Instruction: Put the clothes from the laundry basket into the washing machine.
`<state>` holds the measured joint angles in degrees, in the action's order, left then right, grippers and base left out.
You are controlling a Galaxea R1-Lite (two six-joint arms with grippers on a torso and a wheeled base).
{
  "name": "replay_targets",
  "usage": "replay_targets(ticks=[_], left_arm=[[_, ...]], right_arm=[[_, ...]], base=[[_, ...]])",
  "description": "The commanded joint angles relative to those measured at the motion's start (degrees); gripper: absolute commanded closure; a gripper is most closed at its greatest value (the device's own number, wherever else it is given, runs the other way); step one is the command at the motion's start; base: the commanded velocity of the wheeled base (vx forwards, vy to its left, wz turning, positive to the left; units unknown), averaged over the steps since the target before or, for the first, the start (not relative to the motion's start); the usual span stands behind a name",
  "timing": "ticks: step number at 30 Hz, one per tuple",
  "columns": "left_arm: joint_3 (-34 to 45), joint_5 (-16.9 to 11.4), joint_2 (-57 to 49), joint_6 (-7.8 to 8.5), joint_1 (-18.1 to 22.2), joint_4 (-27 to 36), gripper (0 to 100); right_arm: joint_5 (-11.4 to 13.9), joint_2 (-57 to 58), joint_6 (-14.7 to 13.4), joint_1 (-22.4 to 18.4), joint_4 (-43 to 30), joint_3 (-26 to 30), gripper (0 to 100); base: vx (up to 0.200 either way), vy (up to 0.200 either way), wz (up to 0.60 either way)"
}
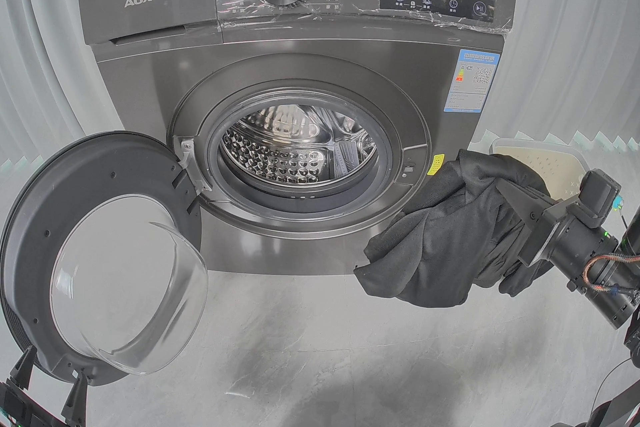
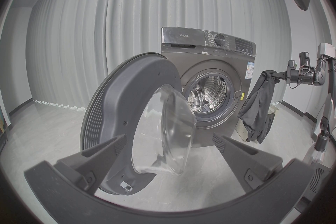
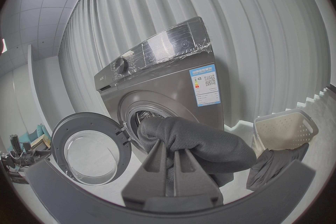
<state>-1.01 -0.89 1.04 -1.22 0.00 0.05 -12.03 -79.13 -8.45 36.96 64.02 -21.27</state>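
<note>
A grey front-loading washing machine [image 1: 300,95] stands ahead with its round door [image 1: 107,255] swung open to the left and the steel drum [image 1: 300,145] exposed. My right gripper [image 1: 517,198] is shut on a dark grey garment [image 1: 453,235], which hangs in the air to the right of the drum opening. In the right wrist view the garment [image 3: 196,142] bunches over the shut gripper [image 3: 173,161]. The cream laundry basket [image 1: 550,161] sits behind the garment, right of the machine. My left gripper [image 2: 168,151] is open, low at the left, facing the door [image 2: 140,119].
Pale curtains [image 1: 580,35] hang behind the machine. The open door takes up the floor space at the left front. Bare grey floor [image 1: 320,348] lies in front of the machine. The basket [image 3: 283,130] stands on the floor against the machine's right side.
</note>
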Motion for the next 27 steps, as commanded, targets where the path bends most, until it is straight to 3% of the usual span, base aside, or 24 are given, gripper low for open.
replay_targets(ticks=[1, 7, 13, 27], left_arm=[[0.9, 0.0, -0.9, -0.01, 0.0, 0.0, 0], [0.9, 0.0, -0.9, 0.43, 0.0, 0.0, 0], [0.9, 0.1, -1.0, 0.96, 0.0, 0.0, 0], [1.0, -0.4, -1.0, 1.22, 0.2, 0.0, 0]], right_arm=[[0.0, 0.0, 0.0, 0.1, 0.0, 0.1, 100], [0.5, 0.1, 0.2, 0.8, -0.1, 1.1, 100], [0.7, -0.3, 0.4, 5.7, 0.0, -0.2, 100], [0.7, -5.2, 0.4, 7.2, 0.7, -2.1, 100]], base=[[0.0, 0.0, 0.0], [0.0, 0.0, 0.0], [0.0, 0.0, 0.0], [0.0, 0.0, 0.0]])
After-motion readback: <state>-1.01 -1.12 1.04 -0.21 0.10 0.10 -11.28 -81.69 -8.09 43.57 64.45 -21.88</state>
